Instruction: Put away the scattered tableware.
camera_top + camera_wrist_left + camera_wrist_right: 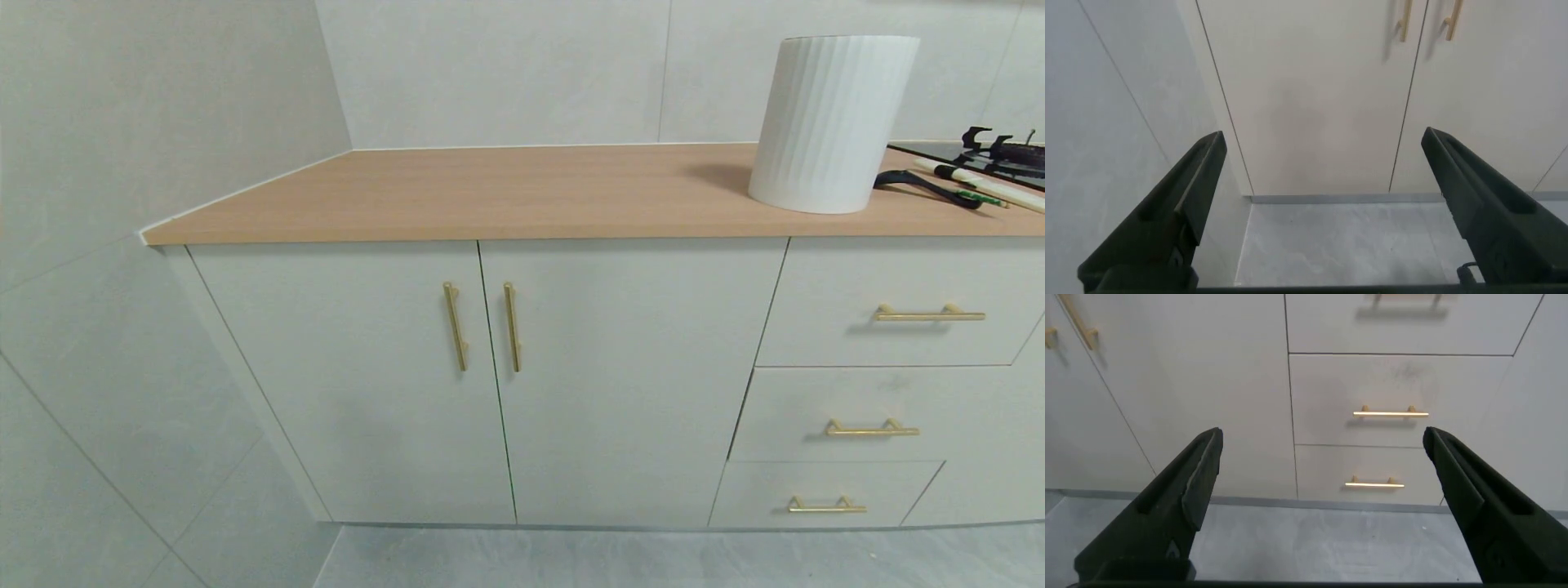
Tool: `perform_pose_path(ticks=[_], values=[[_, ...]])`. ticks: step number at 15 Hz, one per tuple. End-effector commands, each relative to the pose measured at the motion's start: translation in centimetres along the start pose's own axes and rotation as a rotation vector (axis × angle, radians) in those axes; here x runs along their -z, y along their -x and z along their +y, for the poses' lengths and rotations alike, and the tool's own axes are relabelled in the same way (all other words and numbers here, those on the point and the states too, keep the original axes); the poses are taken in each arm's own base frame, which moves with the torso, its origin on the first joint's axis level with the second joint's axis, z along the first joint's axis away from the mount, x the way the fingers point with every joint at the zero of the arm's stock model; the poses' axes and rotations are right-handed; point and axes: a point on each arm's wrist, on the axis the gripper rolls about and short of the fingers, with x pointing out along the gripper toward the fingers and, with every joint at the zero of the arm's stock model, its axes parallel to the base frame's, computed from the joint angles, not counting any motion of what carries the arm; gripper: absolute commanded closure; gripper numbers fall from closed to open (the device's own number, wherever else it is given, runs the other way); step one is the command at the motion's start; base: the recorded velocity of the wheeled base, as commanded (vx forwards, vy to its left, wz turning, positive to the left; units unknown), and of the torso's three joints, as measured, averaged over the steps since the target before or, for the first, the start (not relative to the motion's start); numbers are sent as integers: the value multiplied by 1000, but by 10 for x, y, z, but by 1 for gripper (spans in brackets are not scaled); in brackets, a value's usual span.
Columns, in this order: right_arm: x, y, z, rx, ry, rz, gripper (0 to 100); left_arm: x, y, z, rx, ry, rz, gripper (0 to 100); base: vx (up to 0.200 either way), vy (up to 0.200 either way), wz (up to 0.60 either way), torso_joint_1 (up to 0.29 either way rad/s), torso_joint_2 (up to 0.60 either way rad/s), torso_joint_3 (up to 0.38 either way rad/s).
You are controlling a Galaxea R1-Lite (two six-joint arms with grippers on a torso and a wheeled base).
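Observation:
A tall white ribbed holder [831,122] stands upright on the wooden counter [506,192] at the right. Beside it, at the counter's far right, lie a black-handled utensil [927,186] and a pale stick-like utensil [992,186]. My left gripper [1323,143] hangs low in front of the double cabinet doors, open, with nothing between its fingers. My right gripper [1323,441] is also open and empty, low in front of the drawer stack.
Two cabinet doors with gold handles [455,325] fill the cabinet's left and middle. Three drawers [898,302] with gold handles are stacked at the right. A dark stovetop [980,153] sits at the counter's far right. A tiled wall closes the left side; grey floor lies below.

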Motion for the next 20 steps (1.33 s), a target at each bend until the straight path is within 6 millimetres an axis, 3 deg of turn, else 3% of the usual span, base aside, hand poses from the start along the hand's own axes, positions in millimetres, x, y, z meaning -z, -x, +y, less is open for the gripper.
perform_pose_path(ticks=[1, 18, 20], values=[[1, 0, 0, 4, -6, 5, 0, 0, 0, 0, 1, 16, -1, 0, 0, 0, 0, 0, 0, 0], [1, 0, 0, 7, -7, 5, 0, 0, 0, 0, -1, 27, -2, 0, 0, 0, 0, 0, 0, 0], [1, 0, 0, 7, -7, 5, 0, 0, 0, 0, 1, 27, -2, 0, 0, -200, 0, 2, 5, 0]])
